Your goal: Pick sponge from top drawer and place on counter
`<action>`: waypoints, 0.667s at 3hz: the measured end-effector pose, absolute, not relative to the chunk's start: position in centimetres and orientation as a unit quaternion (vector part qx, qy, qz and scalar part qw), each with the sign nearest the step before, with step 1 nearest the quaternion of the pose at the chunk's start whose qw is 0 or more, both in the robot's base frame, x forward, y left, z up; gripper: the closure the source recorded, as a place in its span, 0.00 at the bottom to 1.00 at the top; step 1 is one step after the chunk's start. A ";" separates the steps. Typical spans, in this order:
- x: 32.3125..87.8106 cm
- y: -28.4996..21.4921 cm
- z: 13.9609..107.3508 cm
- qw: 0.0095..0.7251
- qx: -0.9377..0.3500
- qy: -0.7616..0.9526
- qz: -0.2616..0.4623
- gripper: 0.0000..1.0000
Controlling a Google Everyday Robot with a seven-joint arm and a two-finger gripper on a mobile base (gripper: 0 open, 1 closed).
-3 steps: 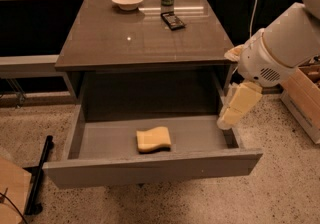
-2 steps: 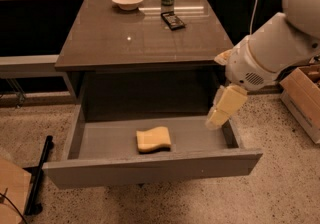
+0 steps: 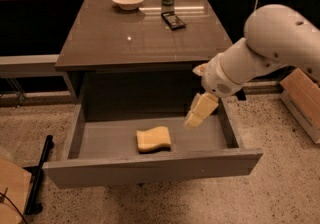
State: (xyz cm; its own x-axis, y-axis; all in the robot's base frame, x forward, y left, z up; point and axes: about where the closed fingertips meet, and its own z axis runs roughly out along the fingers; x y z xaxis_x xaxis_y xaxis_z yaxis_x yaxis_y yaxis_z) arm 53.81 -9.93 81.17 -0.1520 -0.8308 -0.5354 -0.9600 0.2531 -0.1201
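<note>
sponge (image 3: 153,139) lying loose in the open drawer (image 3: 150,168)
gripper (image 3: 193,121) is hovering just right of it, pointing in for the grasp; holding nothing, fully open.

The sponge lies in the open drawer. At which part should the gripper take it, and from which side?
Grip the sponge at its middle, across its shorter front-to-back width, coming from above: it lies flat on the floor of the top drawer, whose walls likely block a sideways approach. The gripper hangs to its right in view.
</note>
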 end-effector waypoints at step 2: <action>56.5 -8.3 76.8 0.266 -0.600 0.740 0.144 0.00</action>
State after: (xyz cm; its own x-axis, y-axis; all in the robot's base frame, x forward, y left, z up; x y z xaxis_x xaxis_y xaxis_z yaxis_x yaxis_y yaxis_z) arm 56.53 -8.30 76.84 -0.1383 -0.8122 -0.5668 -0.9656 0.2379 -0.1054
